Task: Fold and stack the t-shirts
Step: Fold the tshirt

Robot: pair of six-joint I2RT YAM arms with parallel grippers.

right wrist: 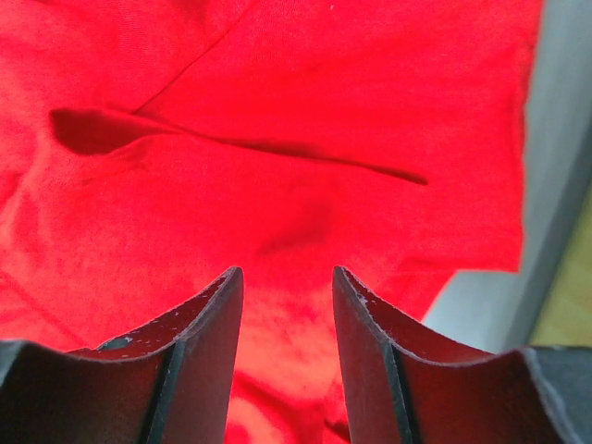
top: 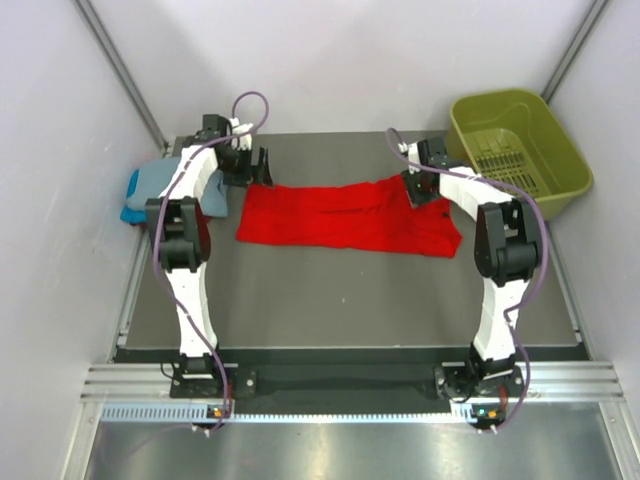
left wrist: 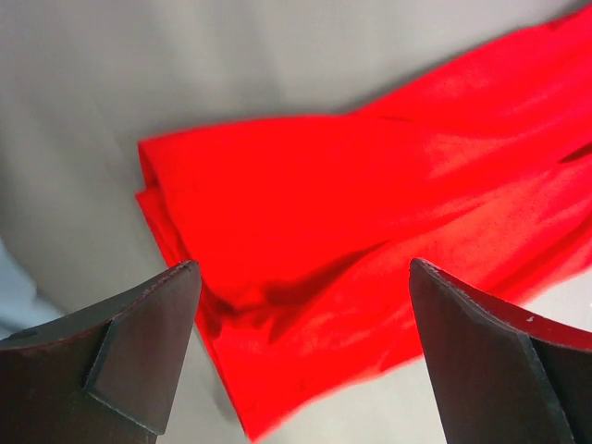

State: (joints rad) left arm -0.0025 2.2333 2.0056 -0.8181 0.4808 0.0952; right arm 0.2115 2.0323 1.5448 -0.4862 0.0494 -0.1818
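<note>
The red t-shirt (top: 345,215) lies on the table as a long, wrinkled, folded band. My left gripper (top: 260,168) hovers just above the shirt's far left corner. In the left wrist view it (left wrist: 305,268) is wide open and empty, with the shirt's (left wrist: 370,203) end below it. My right gripper (top: 416,192) is over the shirt's right part. In the right wrist view it (right wrist: 287,273) is open with a narrower gap, low over the red cloth (right wrist: 277,111). A grey-blue shirt (top: 160,178) and a turquoise one (top: 131,205) lie piled at the table's left edge.
The olive-green plastic basket (top: 520,150) stands at the back right, beyond the table's corner. Grey walls close in on both sides. The dark table surface (top: 350,300) runs from the red shirt to the arm bases.
</note>
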